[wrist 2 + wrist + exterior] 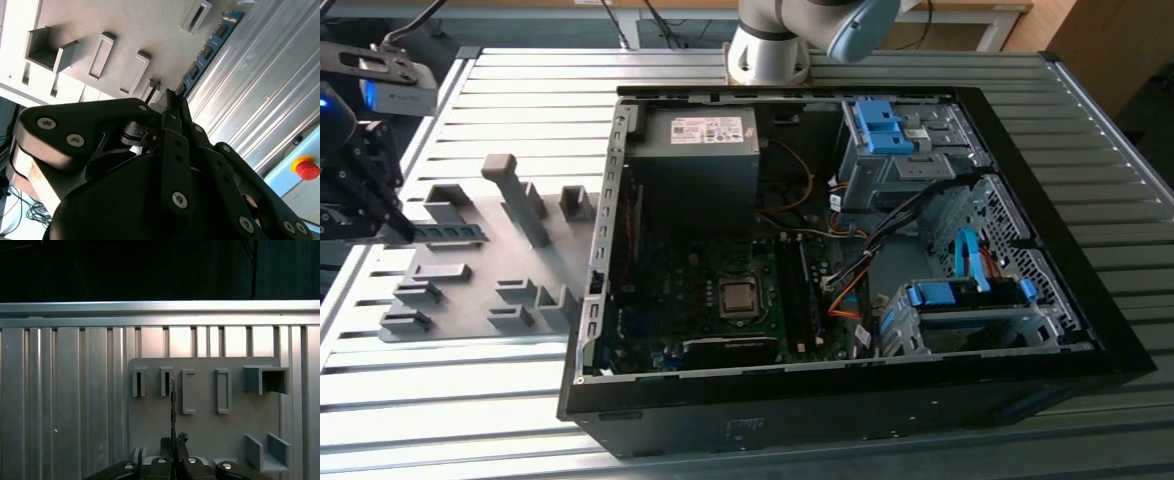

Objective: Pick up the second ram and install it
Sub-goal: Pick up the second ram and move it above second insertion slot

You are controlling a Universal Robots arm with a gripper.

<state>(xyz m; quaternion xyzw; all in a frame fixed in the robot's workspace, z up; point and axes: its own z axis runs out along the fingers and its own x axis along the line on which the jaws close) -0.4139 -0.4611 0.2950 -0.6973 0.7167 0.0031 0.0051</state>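
The arm (771, 45) stands on its pale round base at the far side of the exterior view, with a blue-capped joint (861, 25) bent just above it. The black tool (390, 228) hangs at the exterior view's left, pointing downward. In both wrist views the tool (169, 97) (173, 440) has its two dark fingers (165, 444) drawn close together. They pinch one end of the ram strip (210, 47) between their tips, and the strip reaches straight out ahead of them.
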